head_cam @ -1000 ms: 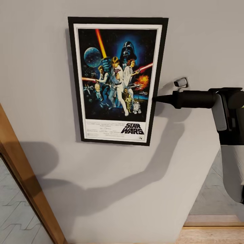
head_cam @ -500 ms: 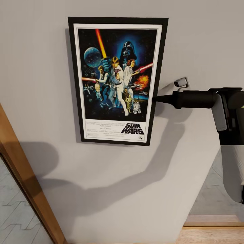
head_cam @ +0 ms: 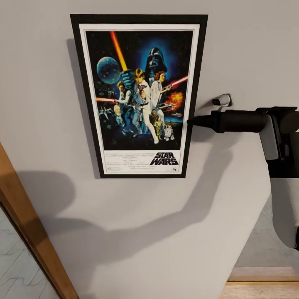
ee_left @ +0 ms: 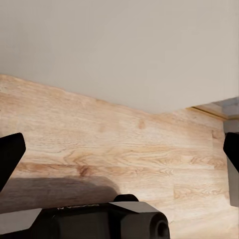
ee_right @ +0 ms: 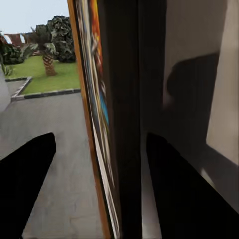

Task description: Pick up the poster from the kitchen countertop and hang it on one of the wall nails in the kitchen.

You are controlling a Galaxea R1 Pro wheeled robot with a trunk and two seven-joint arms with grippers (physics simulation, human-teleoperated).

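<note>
The right gripper (head_cam: 192,121) reaches level across the grey wall (head_cam: 137,224), fingers spread either side of the poster (head_cam: 139,95) edge, not visibly clamping it.

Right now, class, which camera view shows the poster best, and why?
The head view: the poster faces the camera whole, frame, artwork and lettering readable, with the right pincer at its right edge. The right wrist view catches its frame edge-on, artwork a sliver. The left wrist view looks at wood floor and wall.
</note>
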